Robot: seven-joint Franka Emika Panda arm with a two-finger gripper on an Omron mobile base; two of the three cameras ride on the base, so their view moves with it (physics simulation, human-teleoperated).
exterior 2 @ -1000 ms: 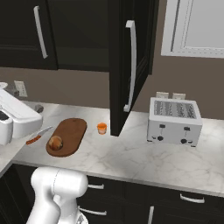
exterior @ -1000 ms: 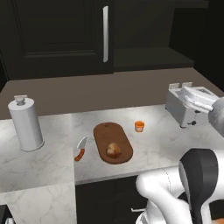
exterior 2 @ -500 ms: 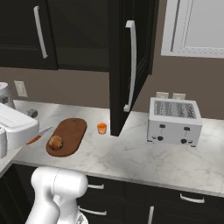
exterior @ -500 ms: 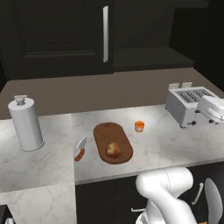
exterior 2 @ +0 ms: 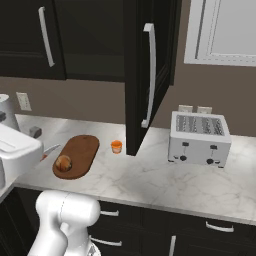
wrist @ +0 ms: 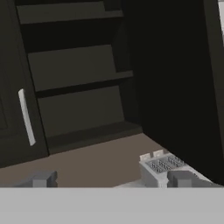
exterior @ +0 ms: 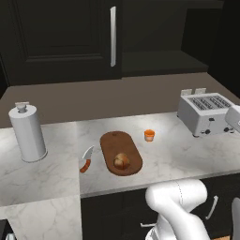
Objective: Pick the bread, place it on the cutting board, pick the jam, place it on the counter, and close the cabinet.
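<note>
Resting on the near end of the cutting board point(exterior: 121, 152) is the bread point(exterior: 121, 161), a small golden roll with a crease on top; the right base view has the same roll point(exterior 2: 63, 162) on the board point(exterior 2: 77, 155). Just right of the board's far end the jam point(exterior: 149, 135) stands upright on the counter point(exterior: 168, 154), clear of the board and not touching it; in the right base view the jar point(exterior 2: 116, 146) sits just left of the foot of the open cabinet door point(exterior 2: 147, 75). That door, with its long silver handle point(exterior 2: 150, 75), swings out over the counter, so the cabinet point(wrist: 78, 74) is open and its dark shelves show in the hand view. A knife point(exterior: 86, 160) with an orange handle lies just left of the board. Farther left stands a white cylinder-shaped canister point(exterior: 28, 132). A silver toaster point(exterior: 205, 112) sits at the right end of the counter, well apart from the jar. The gripper point(wrist: 111, 179) faces the open shelves, its two finger tips set wide apart with nothing between them, the toaster low in its view.
</note>
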